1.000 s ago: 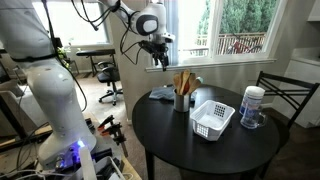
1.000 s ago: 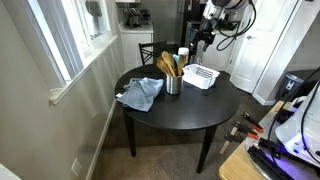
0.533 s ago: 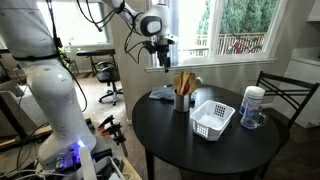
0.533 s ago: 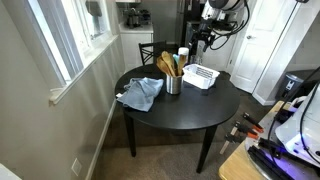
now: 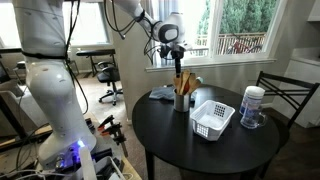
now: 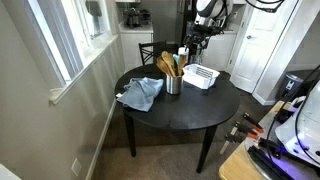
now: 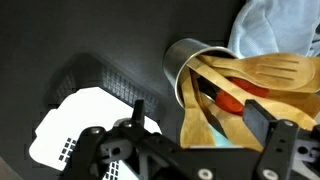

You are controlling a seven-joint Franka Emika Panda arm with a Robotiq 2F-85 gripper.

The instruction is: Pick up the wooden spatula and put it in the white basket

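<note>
The wooden spatula [image 7: 193,122] stands in a silver metal cup [image 7: 182,58] with other wooden utensils and a red-tipped one. The utensils show above the cup in both exterior views [image 5: 184,82] [image 6: 168,65]. The white basket [image 5: 212,120] [image 6: 200,76] sits on the round black table beside the cup; the wrist view shows it [image 7: 80,115] to the left of the cup, with nothing in it. My gripper [image 5: 177,62] [image 6: 190,50] hangs just above the utensils. In the wrist view it [image 7: 203,125] is open, with its fingers on either side of the spatula's blade and apart from it.
A blue cloth [image 5: 161,94] [image 6: 138,93] lies on the table [image 5: 200,150] beside the cup. A white tub with a blue label [image 5: 252,106] stands past the basket. A black chair stands at the table's far side.
My arm has moved a short way to above the utensil cup and come lower. The jaws stay open. Nothing on the table has moved.
</note>
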